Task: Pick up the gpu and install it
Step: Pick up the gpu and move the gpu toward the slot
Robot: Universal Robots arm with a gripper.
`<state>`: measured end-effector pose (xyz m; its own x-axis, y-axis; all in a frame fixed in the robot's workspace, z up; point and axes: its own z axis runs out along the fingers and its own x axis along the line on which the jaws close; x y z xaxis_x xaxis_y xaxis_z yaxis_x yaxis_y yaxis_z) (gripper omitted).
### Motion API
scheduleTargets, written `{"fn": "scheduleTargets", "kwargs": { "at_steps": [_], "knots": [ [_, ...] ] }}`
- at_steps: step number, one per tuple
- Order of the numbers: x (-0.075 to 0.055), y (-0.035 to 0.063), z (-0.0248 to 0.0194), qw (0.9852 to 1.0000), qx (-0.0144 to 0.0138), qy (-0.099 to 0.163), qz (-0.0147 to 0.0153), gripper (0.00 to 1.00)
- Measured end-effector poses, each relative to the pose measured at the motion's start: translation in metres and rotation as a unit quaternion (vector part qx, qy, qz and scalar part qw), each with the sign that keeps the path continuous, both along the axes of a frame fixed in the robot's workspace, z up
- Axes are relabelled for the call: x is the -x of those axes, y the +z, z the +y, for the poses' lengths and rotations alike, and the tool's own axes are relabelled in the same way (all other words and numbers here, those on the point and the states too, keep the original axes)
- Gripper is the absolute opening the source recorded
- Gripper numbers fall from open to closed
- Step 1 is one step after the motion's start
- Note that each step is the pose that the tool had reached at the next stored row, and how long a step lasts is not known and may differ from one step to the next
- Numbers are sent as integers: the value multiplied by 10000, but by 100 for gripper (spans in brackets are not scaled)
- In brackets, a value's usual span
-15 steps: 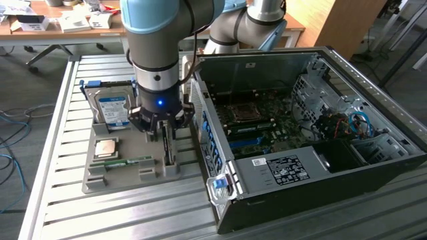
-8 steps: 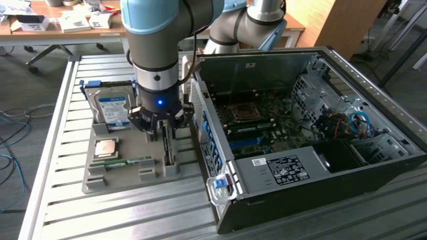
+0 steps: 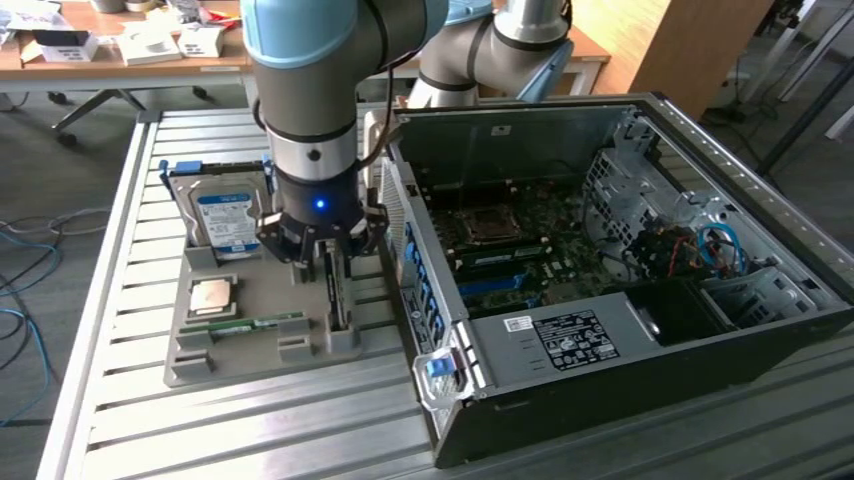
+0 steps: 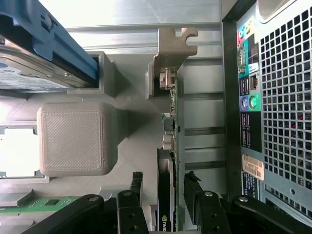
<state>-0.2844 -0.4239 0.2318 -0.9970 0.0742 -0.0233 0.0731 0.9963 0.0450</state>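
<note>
Gripper (image 4: 165, 207) hangs part open astride the graphics card (image 4: 174, 141), which stands on edge at the tray's (image 3: 247, 362) edge nearest the computer case (image 3: 627, 405). This looks like the pick-up step, calling for a square pinch.

Grey arm (image 3: 314, 100), pale blue joint caps (image 3: 340, 30), blue wrist light (image 3: 319, 206), black pincer (image 3: 335, 292)

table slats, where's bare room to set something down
Bare table slats in front of the grey parts tray, and a strip at its exterior view's left. Crowded between tray and computer case, where the tool straddles the gpu.
</note>
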Motion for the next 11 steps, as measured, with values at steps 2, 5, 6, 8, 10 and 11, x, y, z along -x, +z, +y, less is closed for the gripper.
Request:
{"fn": "scheduleTargets", "kwargs": {
  "at_steps": [2, 5, 6, 8, 10, 11],
  "knots": [
    [0, 7, 0, 10000, 0, 0, 0, 47],
    [0, 20, 0, 10000, 0, 0, 0, 47],
    [0, 25, 0, 10000, 0, -1, 0, 47],
    [0, 39, 0, 10000, 0, 0, 0, 47],
    [0, 55, 0, 10000, 0, -1, -1, 47],
    [0, 64, 0, 10000, -1, 0, -1, 47]
  ]
}}
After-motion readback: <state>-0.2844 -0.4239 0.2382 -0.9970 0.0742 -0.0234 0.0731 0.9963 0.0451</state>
